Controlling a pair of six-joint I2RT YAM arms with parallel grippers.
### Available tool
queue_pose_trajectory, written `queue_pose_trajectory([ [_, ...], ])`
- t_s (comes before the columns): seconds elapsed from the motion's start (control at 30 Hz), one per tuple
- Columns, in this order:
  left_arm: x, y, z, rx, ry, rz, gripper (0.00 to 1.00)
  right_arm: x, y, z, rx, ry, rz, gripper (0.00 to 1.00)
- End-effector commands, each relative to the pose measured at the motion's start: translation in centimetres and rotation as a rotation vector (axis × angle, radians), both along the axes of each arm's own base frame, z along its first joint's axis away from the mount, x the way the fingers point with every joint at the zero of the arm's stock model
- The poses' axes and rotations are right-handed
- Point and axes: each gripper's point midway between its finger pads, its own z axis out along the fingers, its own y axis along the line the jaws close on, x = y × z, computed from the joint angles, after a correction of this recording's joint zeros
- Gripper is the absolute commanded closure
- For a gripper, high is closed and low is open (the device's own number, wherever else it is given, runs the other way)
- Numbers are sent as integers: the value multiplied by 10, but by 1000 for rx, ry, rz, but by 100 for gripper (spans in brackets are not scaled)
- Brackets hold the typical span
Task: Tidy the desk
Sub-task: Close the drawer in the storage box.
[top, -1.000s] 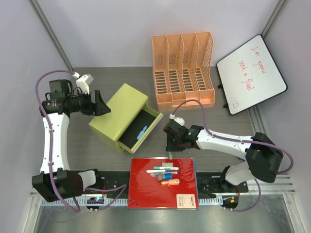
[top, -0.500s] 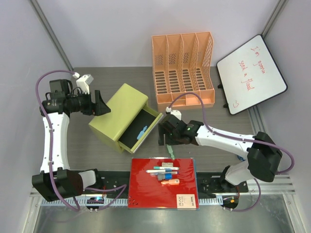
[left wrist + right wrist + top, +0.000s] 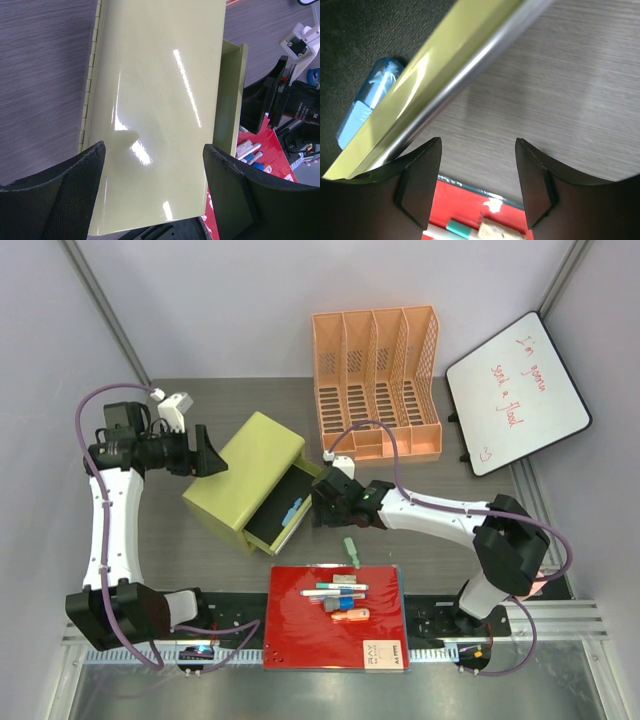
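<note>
The right end effector (image 3: 477, 145) has its two fingers apart with nothing between them. It hangs just beside the front of the open drawer (image 3: 285, 512), whose silver handle bar (image 3: 470, 65) crosses the right wrist view. A blue item (image 3: 367, 107) lies inside the drawer on its dark floor. Past the fingers, bare grey wood-grain table (image 3: 200, 560) shows.

The left end effector (image 3: 154, 147) is also spread wide and empty. It sits at the far-left side of the lime-green drawer cabinet (image 3: 245, 475), and the cabinet's glossy top fills the space beyond its fingers. Whether it touches the cabinet cannot be told.

The table carries everything and runs from the arm bases to the back wall. A small green pen (image 3: 350, 548) lies on it, right at the far edge of a red folder (image 3: 300, 635). Several markers (image 3: 340, 598) rest on the folder. An orange mesh file rack (image 3: 378, 380) stands at the back, and a whiteboard (image 3: 517, 390) with red writing is at the right.
</note>
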Motion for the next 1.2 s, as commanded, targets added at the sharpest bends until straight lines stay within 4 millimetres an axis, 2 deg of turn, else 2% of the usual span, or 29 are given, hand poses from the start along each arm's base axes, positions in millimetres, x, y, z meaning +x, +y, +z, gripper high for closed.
queue_pose_trajectory([
  [0.0,12,8,-1,30,-35,18,21,30,31,29,102,-111,-11,34],
  [0.23,27,19,-34,65,32,35,22,40,51,37,204,-139,-25,36],
  [0.5,31,25,-60,90,79,51,23,46,77,40,292,-131,-10,37],
  [0.73,30,24,-64,84,86,42,23,54,102,45,361,-135,20,38],
  [0.87,30,24,-64,81,89,42,23,55,113,39,380,-113,32,38],
  [0.97,29,23,-66,80,93,40,23,59,124,45,429,-122,44,37],
  [1.1,28,24,-67,82,97,40,23,59,128,39,446,-106,54,37],
  [1.17,27,24,-67,86,101,42,23,54,119,33,436,-95,44,36],
])
